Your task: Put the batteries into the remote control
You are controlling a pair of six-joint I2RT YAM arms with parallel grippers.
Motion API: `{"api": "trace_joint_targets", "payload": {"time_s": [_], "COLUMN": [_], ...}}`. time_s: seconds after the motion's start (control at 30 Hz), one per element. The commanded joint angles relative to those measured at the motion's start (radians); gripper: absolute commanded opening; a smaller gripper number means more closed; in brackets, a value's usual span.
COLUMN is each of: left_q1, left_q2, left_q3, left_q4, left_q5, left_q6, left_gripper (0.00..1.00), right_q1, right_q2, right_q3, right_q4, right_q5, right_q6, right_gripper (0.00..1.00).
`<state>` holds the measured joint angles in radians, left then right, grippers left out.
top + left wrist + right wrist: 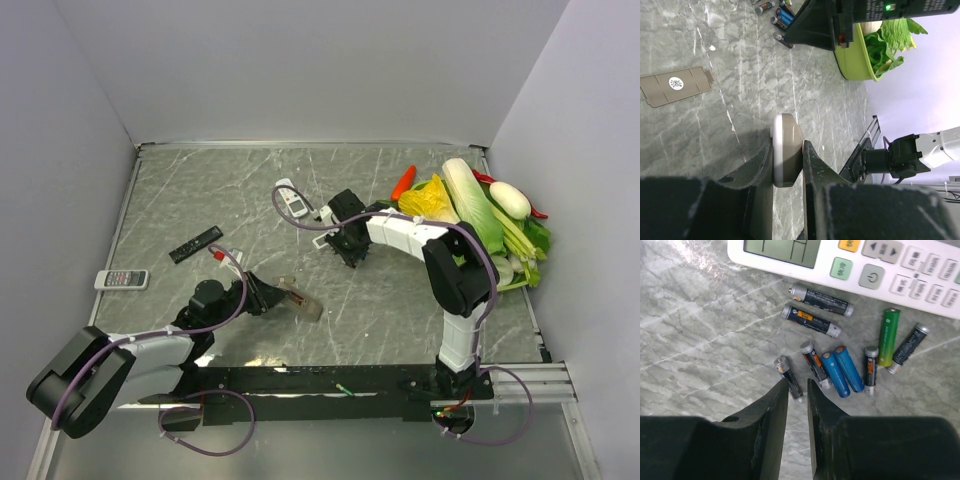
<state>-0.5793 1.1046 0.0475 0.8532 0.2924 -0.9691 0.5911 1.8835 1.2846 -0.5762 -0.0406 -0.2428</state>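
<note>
My left gripper (788, 152) is shut on the remote control (787, 132), which stands on edge between the fingers, grey-beige side showing; in the top view the gripper (268, 296) holds it low at the table's near middle. Its loose battery cover (676, 86) lies flat on the table. Several batteries (840, 370), green, blue and dark, lie scattered under my right gripper (796, 385). Its jaws stand slightly apart, straddling the end of one dark battery (789, 376). The right gripper (348, 250) is low over the table's middle.
A long slim white remote (850, 262) lies just beyond the batteries, also in the top view (292, 200). A black remote (196, 244) and a small white remote (122, 279) lie at the left. A pile of vegetables (490, 220) fills the right side.
</note>
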Motion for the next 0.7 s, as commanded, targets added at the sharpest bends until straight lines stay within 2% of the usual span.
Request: {"api": "trace_joint_targets", "payload": {"time_s": [0.0, 0.27, 0.3, 0.33, 0.4, 0.53, 0.67], "left_q1": [0.002, 0.002, 0.002, 0.002, 0.002, 0.002, 0.002], "left_q2": [0.012, 0.023, 0.021, 0.021, 0.018, 0.012, 0.011], "left_q3": [-0.078, -0.075, -0.075, -0.075, -0.077, -0.081, -0.086], "left_q4": [0.053, 0.063, 0.06, 0.061, 0.064, 0.069, 0.078], "left_q5": [0.024, 0.037, 0.037, 0.04, 0.047, 0.045, 0.042], "left_q6": [0.03, 0.03, 0.032, 0.032, 0.033, 0.035, 0.032], "left_gripper": [0.01, 0.01, 0.01, 0.01, 0.01, 0.01, 0.01], "right_q1": [-0.004, 0.001, 0.001, 0.001, 0.006, 0.018, 0.038], "right_q2": [0.04, 0.078, 0.08, 0.077, 0.068, -0.033, -0.197], "right_q3": [0.044, 0.058, 0.058, 0.056, 0.047, 0.003, -0.105], "right_q4": [-0.036, -0.05, -0.05, -0.048, -0.047, -0.016, 0.108], "right_q5": [-0.021, -0.027, -0.024, -0.021, -0.03, -0.08, -0.186], "right_q6": [-0.026, -0.033, -0.032, -0.029, -0.027, -0.016, 0.011], "right_gripper": [0.29, 0.24, 0.21, 0.13, 0.09, 0.0, 0.0]}}
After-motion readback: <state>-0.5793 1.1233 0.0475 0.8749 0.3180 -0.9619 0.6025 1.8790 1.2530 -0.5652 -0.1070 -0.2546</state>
